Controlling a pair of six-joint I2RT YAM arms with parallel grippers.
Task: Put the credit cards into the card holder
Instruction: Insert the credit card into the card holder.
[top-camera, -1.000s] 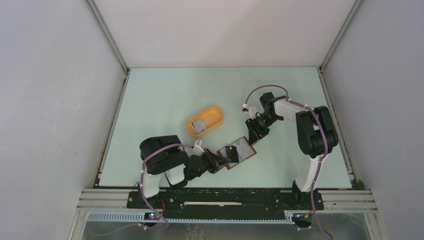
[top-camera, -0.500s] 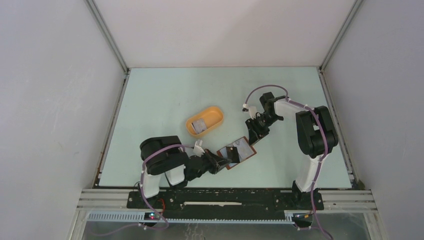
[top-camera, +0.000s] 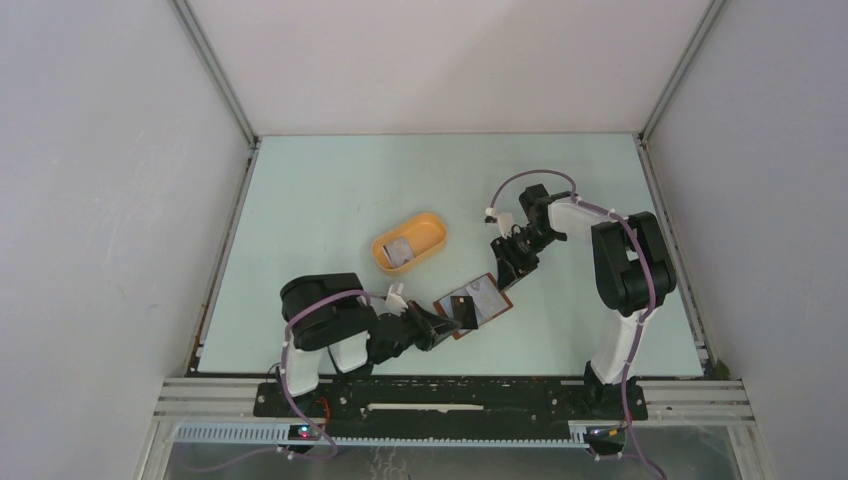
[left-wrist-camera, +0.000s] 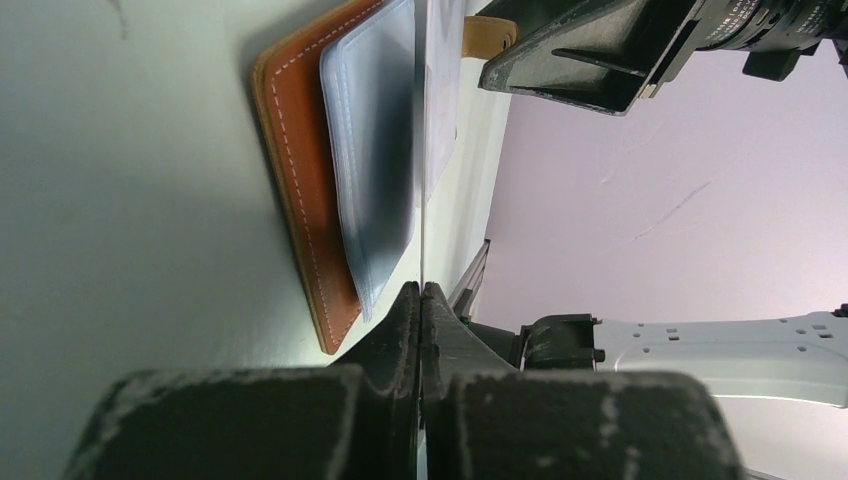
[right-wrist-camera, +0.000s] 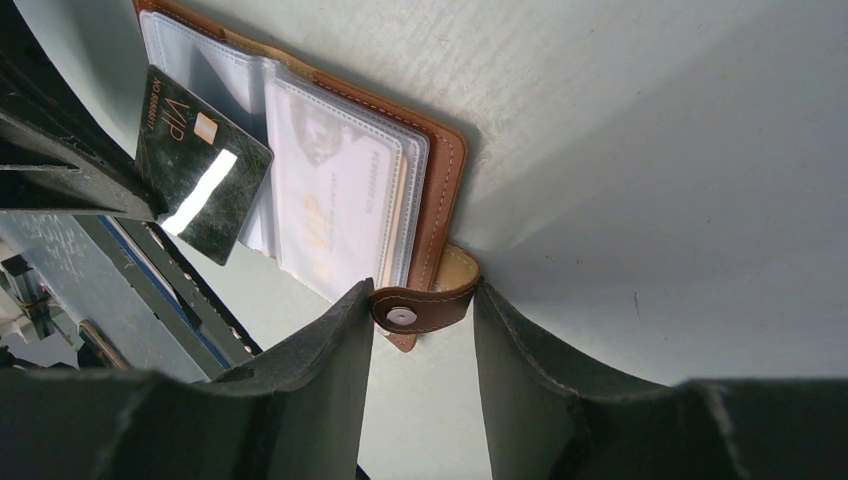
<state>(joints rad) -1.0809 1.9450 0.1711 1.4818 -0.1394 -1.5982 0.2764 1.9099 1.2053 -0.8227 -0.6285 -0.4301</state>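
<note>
Seen from above, an open brown card holder (top-camera: 484, 297) lies flat on the pale green counter (top-camera: 330, 200), between the two arms. The left gripper (top-camera: 441, 322) is closed on the near end of a dark credit card (top-camera: 462, 305). The card's long axis runs nearly straight up the top view, leaning slightly left, and its free end hangs over the holder's near half. In the left wrist view the card (left-wrist-camera: 421, 150) shows edge-on as a thin line above the clear sleeves (left-wrist-camera: 375, 150), so the sleeve it must enter lies straight ahead and just beneath it. The right gripper (right-wrist-camera: 422, 295) is at the holder's far edge. Its jaws are partly apart with the snap strap (right-wrist-camera: 420, 310) between them, touching both sides, and appear to pin it. A pale card (right-wrist-camera: 330, 220) already sits in one sleeve. Another card (top-camera: 398, 250) lies in the orange tray (top-camera: 432, 226), well apart
</note>
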